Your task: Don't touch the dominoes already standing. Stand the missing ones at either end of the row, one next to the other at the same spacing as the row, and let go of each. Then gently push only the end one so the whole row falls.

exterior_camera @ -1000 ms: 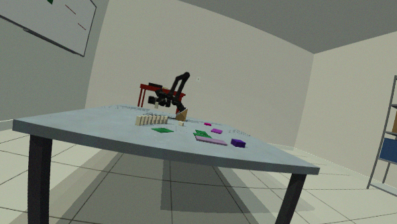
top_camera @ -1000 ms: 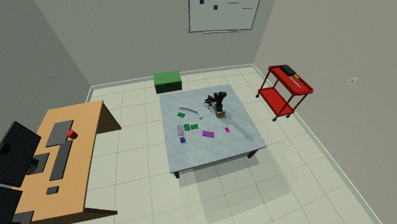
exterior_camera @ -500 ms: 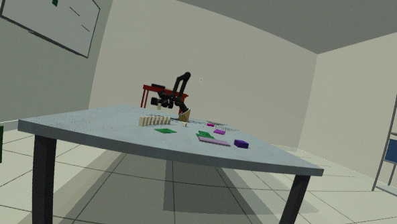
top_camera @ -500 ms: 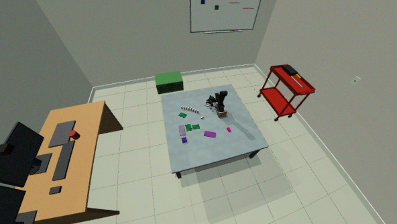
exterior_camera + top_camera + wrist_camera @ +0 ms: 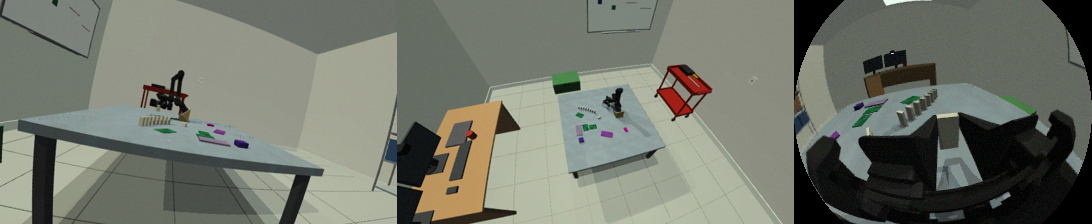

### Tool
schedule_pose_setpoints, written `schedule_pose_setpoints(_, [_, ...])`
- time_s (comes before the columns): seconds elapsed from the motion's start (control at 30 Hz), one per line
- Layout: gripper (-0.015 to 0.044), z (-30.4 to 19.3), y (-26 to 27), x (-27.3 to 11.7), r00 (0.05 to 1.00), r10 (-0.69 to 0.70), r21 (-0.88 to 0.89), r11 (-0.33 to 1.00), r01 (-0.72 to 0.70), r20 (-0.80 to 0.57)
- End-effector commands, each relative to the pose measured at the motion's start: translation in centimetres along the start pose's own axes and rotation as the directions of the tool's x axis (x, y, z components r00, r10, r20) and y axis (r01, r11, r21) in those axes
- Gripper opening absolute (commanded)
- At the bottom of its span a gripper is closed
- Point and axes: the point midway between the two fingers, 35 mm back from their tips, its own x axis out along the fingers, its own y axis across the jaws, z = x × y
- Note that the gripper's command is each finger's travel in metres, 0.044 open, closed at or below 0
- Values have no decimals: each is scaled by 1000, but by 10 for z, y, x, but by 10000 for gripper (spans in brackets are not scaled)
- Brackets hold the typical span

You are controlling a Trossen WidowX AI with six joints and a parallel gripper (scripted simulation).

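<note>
A curved row of several cream dominoes (image 5: 583, 108) (image 5: 141, 121) (image 5: 910, 113) stands upright on the grey-blue table (image 5: 611, 155) (image 5: 100, 137). Another cream domino (image 5: 599, 117) (image 5: 184, 124) (image 5: 869, 131) is apart from the row, near its robot-side end; it looks low, as if lying down. My gripper (image 5: 604, 102) (image 5: 157, 106) (image 5: 947, 117) is shut on a domino (image 5: 157, 108) (image 5: 948, 132), held roughly upright above the table, off to the robot side of the row. The held domino is too small to make out in the top view.
A green flat piece (image 5: 579, 115) (image 5: 165, 131) lies close beside the row. Two more green pieces (image 5: 593, 127), a pink slab (image 5: 579, 130) (image 5: 214, 141), a dark purple block (image 5: 581, 139) (image 5: 241, 143), a purple slab (image 5: 607, 134) and a magenta piece (image 5: 626, 129) lie farther off.
</note>
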Motion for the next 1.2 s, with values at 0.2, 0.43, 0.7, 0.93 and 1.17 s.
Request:
schedule_pose_setpoints(0.2, [107, -10, -2, 3, 1000, 1, -15, 1000, -1, -2])
schedule_pose_setpoints(0.43, [107, -18, -2, 5, 1000, 4, -23, 1000, -4, -2])
schedule_pose_setpoints(0.7, [107, -27, -1, 7, 1000, 7, -31, 999, -7, -2])
schedule_pose_setpoints(0.93, [107, -35, 0, 9, 1000, 10, -38, 999, -10, -3])
schedule_pose_setpoints(1.17, [107, -43, 3, 10, 1000, 13, -46, 999, -13, -3])
